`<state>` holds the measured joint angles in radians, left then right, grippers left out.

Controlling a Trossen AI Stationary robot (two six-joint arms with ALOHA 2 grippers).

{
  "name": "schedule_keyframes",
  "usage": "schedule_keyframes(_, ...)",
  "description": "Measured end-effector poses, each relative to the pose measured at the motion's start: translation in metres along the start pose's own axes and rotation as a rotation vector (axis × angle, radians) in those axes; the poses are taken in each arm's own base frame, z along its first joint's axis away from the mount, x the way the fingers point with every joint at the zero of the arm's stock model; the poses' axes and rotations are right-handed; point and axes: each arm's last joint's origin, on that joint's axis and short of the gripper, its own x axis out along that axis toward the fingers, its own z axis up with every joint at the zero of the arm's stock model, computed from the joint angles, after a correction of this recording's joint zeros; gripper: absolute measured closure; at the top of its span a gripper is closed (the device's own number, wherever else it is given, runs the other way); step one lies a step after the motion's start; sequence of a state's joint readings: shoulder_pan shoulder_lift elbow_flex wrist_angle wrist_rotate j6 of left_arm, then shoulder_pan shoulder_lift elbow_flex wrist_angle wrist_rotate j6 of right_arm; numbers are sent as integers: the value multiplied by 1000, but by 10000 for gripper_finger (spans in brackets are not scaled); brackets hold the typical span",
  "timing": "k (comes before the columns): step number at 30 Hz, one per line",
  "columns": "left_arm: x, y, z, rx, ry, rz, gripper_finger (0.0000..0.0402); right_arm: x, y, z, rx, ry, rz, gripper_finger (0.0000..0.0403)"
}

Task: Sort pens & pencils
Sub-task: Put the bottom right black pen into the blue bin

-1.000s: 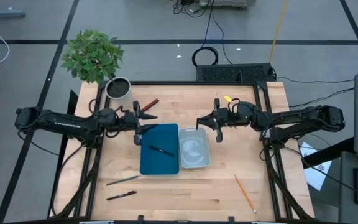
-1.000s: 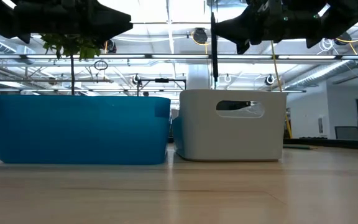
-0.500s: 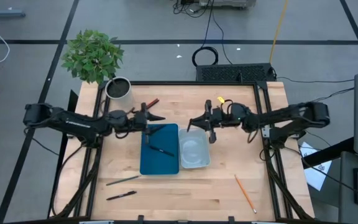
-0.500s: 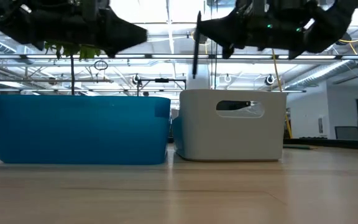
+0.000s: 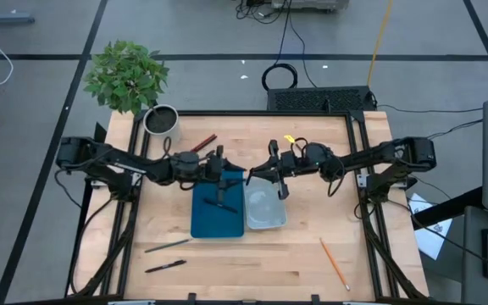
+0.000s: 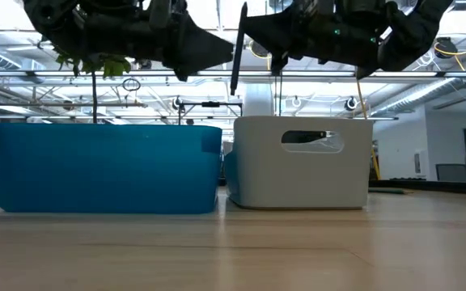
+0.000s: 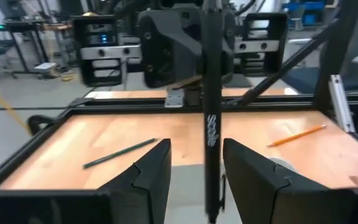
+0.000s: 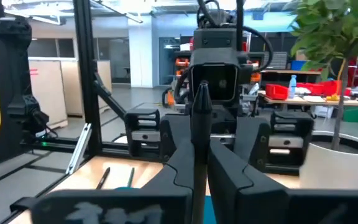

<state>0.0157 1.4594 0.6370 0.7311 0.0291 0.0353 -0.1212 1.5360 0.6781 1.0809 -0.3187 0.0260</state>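
R gripper (image 5: 271, 172) is clamping a black pen (image 6: 237, 50), holding it upright above the seam between the blue tray (image 6: 108, 166) and the white bin (image 6: 302, 162). In the R wrist view the fingers (image 8: 232, 165) are pinching tight on the pen shaft (image 8: 199, 149).

L gripper (image 5: 224, 174) is sitting directly opposite over the blue tray's far edge, fingers (image 7: 151, 177) spread apart w/ the same pen (image 7: 211, 118) standing in the gap; can't tell if they're touching it.

Another pen (image 5: 219, 204) is lying inside the blue tray. On the table: a red pencil (image 5: 203, 142) near the grey pot (image 5: 161, 121), a grey-green pencil (image 5: 167, 246) and a black pen (image 5: 165, 266) in front of the tray, an orange pencil (image 5: 335, 263) on the R side, well apart from the bins.
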Motion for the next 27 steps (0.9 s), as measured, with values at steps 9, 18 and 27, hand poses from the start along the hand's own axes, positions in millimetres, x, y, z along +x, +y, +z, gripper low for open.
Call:
schedule_keyframes(9,20,-7,1,-12,8,-27,250,0,2,0,-4,-3,5,392)
schedule_keyframes(18,24,-5,-1,-22,15,-8,250,0,2,-1,-1,7,4,392)
schedule_keyframes(27,22,-5,2,-17,27,8,313,0,2,-2,3,19,4,392)
